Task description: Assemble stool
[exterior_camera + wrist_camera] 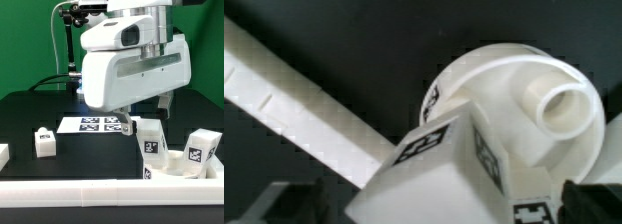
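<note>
The jaws stand wide apart, clamped on nothing. In the wrist view a dark fingertip (555, 206) shows on either side of a tagged white leg (438, 165). The picture is blurred, but there seems to be a gap on both sides. This leg leans outward, set in the round seat (509, 85), just beside the seat's raised, hollow socket.

In the exterior view the seat lies on the black table (30, 110) at the exterior view's right, near the front rail (90, 200). The leg is just below the jaws. A second leg (200, 148) stands at the seat's far side. A third leg (43, 141) sits well apart at the exterior view's left, and the marker board (95, 124) lies between them, further back.
</note>
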`<action>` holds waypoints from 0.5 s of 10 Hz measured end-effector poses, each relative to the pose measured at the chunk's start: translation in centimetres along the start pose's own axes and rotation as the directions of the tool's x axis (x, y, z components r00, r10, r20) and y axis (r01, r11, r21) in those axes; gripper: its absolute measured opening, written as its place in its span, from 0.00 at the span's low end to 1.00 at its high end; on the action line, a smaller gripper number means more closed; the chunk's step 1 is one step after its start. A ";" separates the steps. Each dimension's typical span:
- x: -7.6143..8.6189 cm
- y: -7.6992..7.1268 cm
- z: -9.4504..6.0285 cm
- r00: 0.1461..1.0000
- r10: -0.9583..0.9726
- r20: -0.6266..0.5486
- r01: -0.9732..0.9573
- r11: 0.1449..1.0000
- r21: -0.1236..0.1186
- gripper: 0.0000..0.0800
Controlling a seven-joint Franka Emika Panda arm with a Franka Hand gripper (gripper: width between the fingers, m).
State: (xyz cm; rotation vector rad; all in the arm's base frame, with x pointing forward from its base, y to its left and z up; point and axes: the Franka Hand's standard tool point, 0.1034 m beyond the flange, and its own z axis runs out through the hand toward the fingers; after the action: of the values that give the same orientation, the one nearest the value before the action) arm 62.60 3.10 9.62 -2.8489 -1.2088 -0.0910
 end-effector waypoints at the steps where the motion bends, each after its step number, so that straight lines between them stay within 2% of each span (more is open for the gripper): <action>1: 0.1 -0.2 0.1 0.999 -0.054 0.000 0.054 0.999 0.001 0.81; 5: -0.4 0.1 0.4 0.993 -0.121 0.009 0.121 0.993 0.003 0.81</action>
State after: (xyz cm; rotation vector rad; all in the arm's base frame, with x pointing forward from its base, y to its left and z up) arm 62.45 2.77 9.19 -2.7750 -1.3825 -0.0812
